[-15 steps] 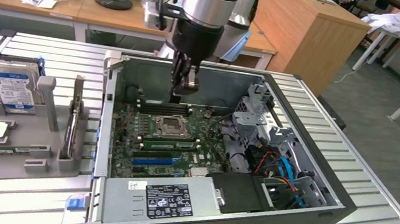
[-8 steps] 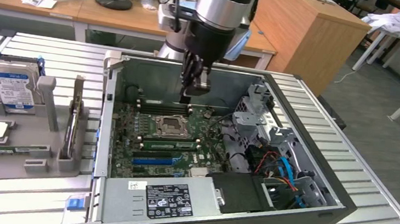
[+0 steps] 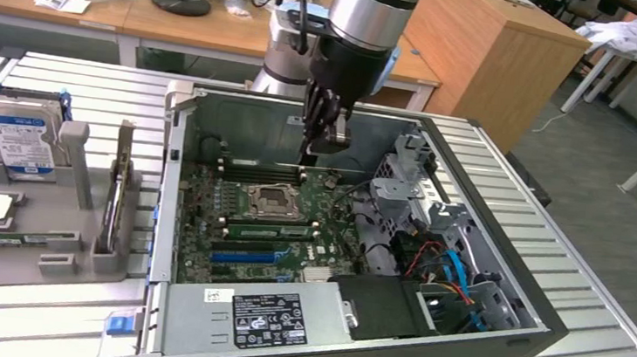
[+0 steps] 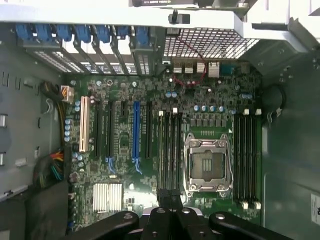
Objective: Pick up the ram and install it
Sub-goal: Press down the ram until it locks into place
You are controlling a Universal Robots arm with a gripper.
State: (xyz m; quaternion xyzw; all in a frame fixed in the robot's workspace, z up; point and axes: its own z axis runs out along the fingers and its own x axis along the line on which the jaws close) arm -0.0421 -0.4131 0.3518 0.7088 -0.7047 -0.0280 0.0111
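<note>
In the exterior view the gripper (image 3: 328, 144), fingers together on nothing visible, is hanging at twelve o'clock from the socket (image 3: 271, 198). The ram (image 3: 273, 227) is apparently sitting in a slot at six o'clock. In the wrist view the fingertips (image 4: 164, 202) are pointing over the black slots (image 4: 170, 150), so any seating push is best landing square on the stick's edge.

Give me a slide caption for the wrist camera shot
Shut claw hovering over the motherboard, just above the black slots beside the empty socket.

Fingers (image 4: 170, 200) cut by the wrist view's edge; power-supply label (image 3: 265, 321) text too small.
</note>
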